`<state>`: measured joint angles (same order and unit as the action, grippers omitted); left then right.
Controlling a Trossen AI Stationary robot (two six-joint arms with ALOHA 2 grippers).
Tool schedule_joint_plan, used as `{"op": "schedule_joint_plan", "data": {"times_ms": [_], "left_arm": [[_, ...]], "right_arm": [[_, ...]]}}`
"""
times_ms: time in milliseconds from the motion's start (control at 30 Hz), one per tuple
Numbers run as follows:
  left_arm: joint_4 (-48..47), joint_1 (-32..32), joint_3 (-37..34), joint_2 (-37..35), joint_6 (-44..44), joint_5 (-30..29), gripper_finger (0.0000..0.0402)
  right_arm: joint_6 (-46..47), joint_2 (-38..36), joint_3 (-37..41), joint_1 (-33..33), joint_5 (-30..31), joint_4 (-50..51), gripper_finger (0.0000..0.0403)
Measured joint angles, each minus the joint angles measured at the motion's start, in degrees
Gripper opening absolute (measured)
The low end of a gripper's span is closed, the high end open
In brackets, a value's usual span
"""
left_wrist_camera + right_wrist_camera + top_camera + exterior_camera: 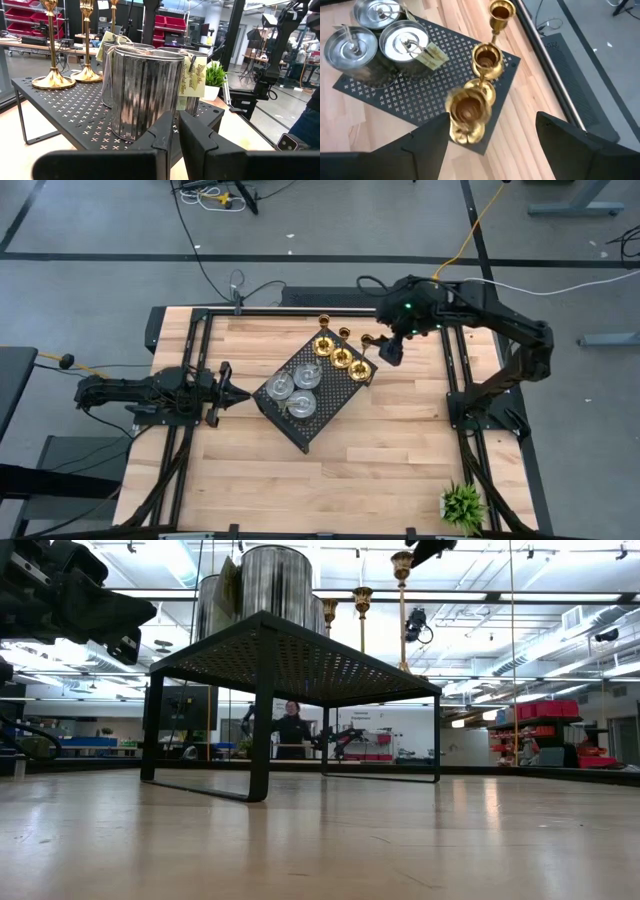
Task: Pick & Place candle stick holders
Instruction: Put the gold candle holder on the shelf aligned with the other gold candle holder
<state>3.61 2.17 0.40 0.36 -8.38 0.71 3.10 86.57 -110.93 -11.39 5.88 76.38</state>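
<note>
Three gold candle stick holders point(342, 358) stand on their round bases in a row at the far right end of the black perforated tray point(330, 415). Three squat silver holders point(295, 388) stand at the tray's left end. My right gripper point(490, 140) is open, above and just right of the gold row. Its fingers are still above and just right of the nearest gold holder point(467, 112) without touching it. My left gripper point(177, 135) is shut and empty, level with the tray's left side, pointing at the silver holders point(145, 85).
The tray stands on thin legs point(262, 740) above the wooden table, turned at a slant. A small green plant point(462, 505) stands at the near right corner. Paper tags point(192, 75) hang from the silver holders. A person point(292, 730) stands far behind the table.
</note>
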Motion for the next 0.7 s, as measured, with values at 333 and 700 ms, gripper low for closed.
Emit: {"op": "schedule_joint_plan", "data": {"times_ms": [333,700], "left_arm": [[0.0,0.0,0.0,0.0,0.0,0.0,0.0039],[0.0,0.0,0.0,0.0,0.0,0.0,0.0039]], "right_arm": [[-0.2,-7.0,8.8,1.8,3.7,0.4,0.0295],[1.0,-15.1,29.7,2.8,0.3,-12.4,0.0294]]}}
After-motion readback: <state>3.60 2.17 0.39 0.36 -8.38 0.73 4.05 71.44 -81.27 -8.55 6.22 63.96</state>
